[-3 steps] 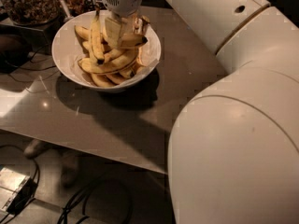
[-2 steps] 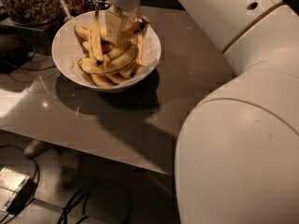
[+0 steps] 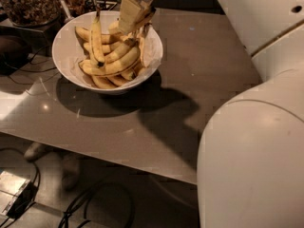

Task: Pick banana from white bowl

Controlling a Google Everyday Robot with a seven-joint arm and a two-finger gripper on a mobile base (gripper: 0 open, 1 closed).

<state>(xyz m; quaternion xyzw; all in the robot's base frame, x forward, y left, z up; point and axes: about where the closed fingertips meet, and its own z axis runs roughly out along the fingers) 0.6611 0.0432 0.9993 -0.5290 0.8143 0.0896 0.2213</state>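
The white bowl (image 3: 71, 30) stands at the back left of the grey table and holds several yellow bananas. My gripper (image 3: 133, 19) reaches down from the top edge over the bowl's right half. It is shut on the banana (image 3: 142, 41), which sticks out to the left over the back middle of the bowl, partly hidden by the fingers. A slimmer banana with a long stem and black tip (image 3: 97, 39) lies on the left of the pile. A thick curved one (image 3: 111, 66) lies across the front.
A clear glass jar of brown bits (image 3: 28, 4) stands behind the bowl at the far left. My large white arm (image 3: 256, 141) fills the right side. The table's front edge (image 3: 118, 158) runs diagonally, with cables on the floor below.
The gripper has risen a little and shifted right from down among the bananas. The arm now covers less of the right.
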